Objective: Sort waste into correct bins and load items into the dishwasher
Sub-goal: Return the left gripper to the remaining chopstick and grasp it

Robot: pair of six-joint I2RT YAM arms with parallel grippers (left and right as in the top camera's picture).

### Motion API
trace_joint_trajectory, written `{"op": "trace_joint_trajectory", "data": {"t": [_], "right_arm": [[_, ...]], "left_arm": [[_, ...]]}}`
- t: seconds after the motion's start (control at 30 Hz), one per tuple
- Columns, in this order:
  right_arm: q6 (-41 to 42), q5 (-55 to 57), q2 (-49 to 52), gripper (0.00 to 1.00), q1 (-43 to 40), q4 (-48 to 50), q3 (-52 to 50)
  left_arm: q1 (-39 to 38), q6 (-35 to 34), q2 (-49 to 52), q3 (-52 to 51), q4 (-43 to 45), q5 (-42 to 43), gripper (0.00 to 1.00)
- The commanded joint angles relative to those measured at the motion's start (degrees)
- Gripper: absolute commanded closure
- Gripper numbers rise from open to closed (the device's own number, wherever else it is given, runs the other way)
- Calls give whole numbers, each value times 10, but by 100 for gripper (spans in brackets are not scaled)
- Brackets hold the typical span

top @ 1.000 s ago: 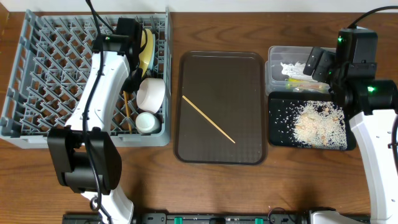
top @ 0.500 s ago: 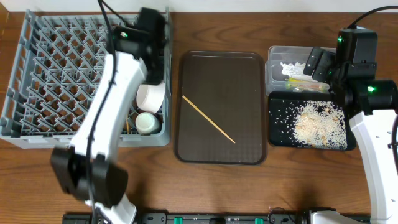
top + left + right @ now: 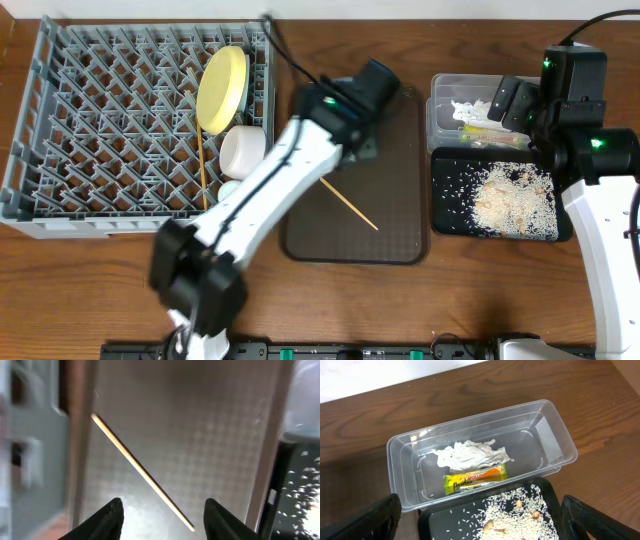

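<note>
Dishwasher loading was in hand. One chopstick [image 3: 352, 207] was found lying diagonally mid-way across the brown tray [image 3: 400, 120]. The left jaws were poised above it, part-spread and empty — lowering and closing across the stick was judged necessary. The right jaws were spread wide, empty.

Yellow plate [image 3: 222, 88], grey lattice rack [image 3: 100, 130], brown diamond-patterned tray [image 3: 395, 215], yellow-and-orange wrapper [image 3: 475, 479].

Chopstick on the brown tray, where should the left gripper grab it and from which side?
Grip the chopstick near its middle, straight from above, jaws across its diagonal line. It lies flat and alone on the brown tray, and the left gripper hovers open over it.
</note>
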Motion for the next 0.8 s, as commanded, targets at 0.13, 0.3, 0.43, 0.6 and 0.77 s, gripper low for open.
{"op": "trace_joint_trajectory", "data": {"t": [0.13, 0.3, 0.43, 0.6, 0.77], "right_arm": [[6, 10, -3, 1, -5, -1, 1], [6, 10, -3, 1, -5, -1, 1], [6, 10, -3, 1, -5, -1, 1], [6, 10, -3, 1, -5, -1, 1], [6, 10, -3, 1, -5, -1, 1]], "left_arm": [[-3, -150, 89, -6, -7, 1, 48], [0, -226, 133, -6, -7, 0, 48], [2, -254, 158, -9, -7, 0, 49], [17, -297, 170, -32, 2, 24, 49], [30, -296, 170, -54, 23, 60, 55]]}}
